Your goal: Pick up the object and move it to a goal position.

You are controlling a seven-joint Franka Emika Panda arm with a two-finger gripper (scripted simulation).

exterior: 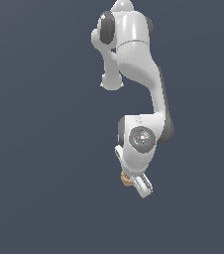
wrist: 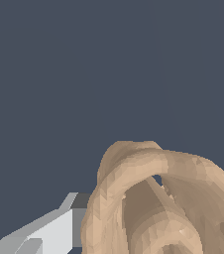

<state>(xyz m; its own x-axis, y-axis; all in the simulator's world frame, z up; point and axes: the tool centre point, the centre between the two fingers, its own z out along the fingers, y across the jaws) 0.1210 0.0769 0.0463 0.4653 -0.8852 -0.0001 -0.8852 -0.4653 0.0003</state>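
The object (wrist: 153,198) is a tan, lobed, knob-like piece with a ring in its middle, and it fills the near part of the wrist view. One grey-white finger (wrist: 59,230) presses against its side; the other finger is hidden behind it. In the exterior view only a small tan edge of the object (exterior: 125,178) peeks out from under the white hand. My gripper (exterior: 132,181) points down over it and is shut on it. No goal marker shows in either view.
The white arm (exterior: 134,64) reaches down from the top of the exterior view. Around it is only a flat dark grey-blue floor (exterior: 44,149).
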